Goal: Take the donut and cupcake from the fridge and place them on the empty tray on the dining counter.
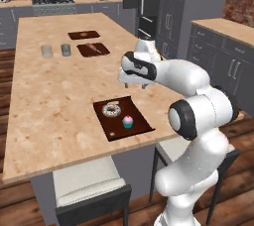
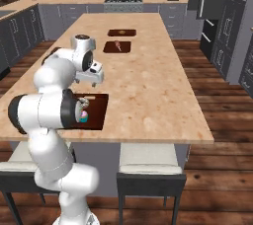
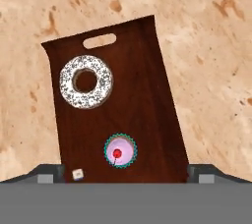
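On the dining counter (image 1: 54,101) near its front edge lies the dark brown tray (image 1: 116,131). On that tray rest the iced donut (image 1: 111,109) and the pink cupcake (image 1: 128,121), side by side and apart. My gripper (image 1: 133,85) hangs above the tray's near end, open and holding nothing. The hand view looks straight down on the tray (image 3: 142,95), where the donut (image 3: 69,83) lies near the slot handle and the cupcake (image 3: 119,151) stands upright close to my fingertips (image 3: 49,174). In the right base view my arm hides part of the tray (image 2: 96,110), and the cupcake (image 2: 84,115) peeks out. The fridge (image 1: 144,2) stands behind the counter.
Two other brown trays with food (image 1: 84,35) (image 1: 93,49) and two grey cups (image 1: 46,51) (image 1: 65,49) sit at the counter's far end. White-cushioned stools (image 1: 89,185) stand under the front edge. A tiny white cube (image 3: 77,174) lies on the tray beside the cupcake.
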